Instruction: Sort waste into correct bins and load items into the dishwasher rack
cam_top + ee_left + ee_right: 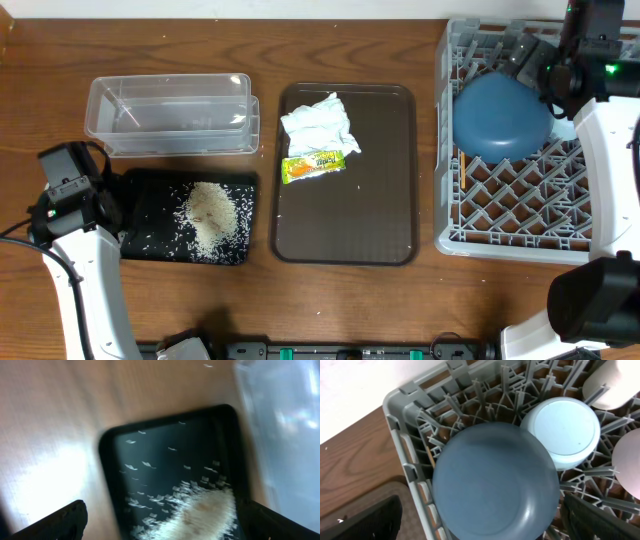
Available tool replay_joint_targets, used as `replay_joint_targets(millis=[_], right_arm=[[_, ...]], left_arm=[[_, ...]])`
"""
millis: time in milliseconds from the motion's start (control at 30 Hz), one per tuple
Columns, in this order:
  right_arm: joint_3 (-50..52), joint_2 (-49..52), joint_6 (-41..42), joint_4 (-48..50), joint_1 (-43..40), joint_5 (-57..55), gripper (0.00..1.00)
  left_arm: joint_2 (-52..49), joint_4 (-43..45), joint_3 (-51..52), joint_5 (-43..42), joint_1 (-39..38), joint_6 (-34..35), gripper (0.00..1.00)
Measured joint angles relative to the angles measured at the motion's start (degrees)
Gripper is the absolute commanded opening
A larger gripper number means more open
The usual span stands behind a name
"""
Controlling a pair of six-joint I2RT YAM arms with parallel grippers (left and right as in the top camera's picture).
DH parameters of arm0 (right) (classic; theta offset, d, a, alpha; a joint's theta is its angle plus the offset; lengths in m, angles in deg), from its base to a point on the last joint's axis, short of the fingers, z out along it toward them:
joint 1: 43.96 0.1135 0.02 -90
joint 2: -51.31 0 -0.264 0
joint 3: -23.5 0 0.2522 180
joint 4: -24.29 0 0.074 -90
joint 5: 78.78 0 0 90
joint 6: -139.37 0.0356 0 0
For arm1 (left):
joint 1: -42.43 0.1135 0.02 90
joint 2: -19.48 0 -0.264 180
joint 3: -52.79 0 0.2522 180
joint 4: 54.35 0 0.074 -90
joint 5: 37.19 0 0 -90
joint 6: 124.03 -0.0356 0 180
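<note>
Overhead, you have tissue (318, 123) and wrapper (313, 166) on the brown tray (370, 205), rice (210, 215) on the black tray (160, 190), and the dark-blue bowl (503, 117) in the rack (447, 150). Left wrist: your left tool (167, 522) hangs released above the rice. Right wrist: your right tool (482, 520) gapes released over that bowl.

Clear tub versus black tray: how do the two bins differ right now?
The clear tub is see-through with tall walls; the black tray is opaque and shallow. The black tray carries heaped rice and stray grains; the clear tub shows none. Both are rounded rectangles of similar footprint.
</note>
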Motion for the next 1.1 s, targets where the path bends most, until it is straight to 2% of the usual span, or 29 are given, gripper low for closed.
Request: replay_joint_targets(millis=[233, 333, 433, 533, 600, 767, 800, 933, 1100], right_arm=[[0.0, 0.0, 0.0, 0.02, -0.07, 0.72, 0.99], [0.02, 0.0, 0.0, -0.04, -0.07, 0.83, 0.99], [0.02, 0.0, 0.0, 0.02, -0.07, 0.83, 0.99], [0.02, 0.0, 0.0, 0.0, -0.07, 0.85, 0.99], [0.02, 0.0, 0.0, 0.0, -0.07, 0.85, 0.99], [0.02, 0.0, 0.0, -0.02, -0.07, 0.9, 0.99], [0.02, 0.0, 0.0, 0.0, -0.07, 0.92, 0.99], [0.02, 0.0, 0.0, 0.0, -0.07, 0.96, 0.99], [0.02, 0.0, -0.02, 0.0, -0.07, 1.05, 0.99]], left_arm=[[-0.02, 1.44, 0.02, -20.87, -0.07, -0.17, 0.98], [-0.02, 11.08, -0.07, -32.74, -2.14, -3.39, 0.98], [-0.04, 18.01, -0.66, -39.67, -9.31, -5.7, 0.98], [-0.44, 18.58, -3.15, -38.45, -18.84, -7.37, 0.98], [-2.08, 16.17, -7.5, -33.59, -26.69, -9.46, 0.98], [-14.05, -2.49, -28.04, -20.09, -40.59, -16.9, 0.98], [-17.79, -7.74, -33.46, -18.34, -41.94, -18.78, 0.98], [-32.26, -19.74, -50.27, -14.1, -44.48, -25.53, 0.98], [-44.83, -18.25, -56.13, -12.52, -44.94, -29.38, 0.98]])
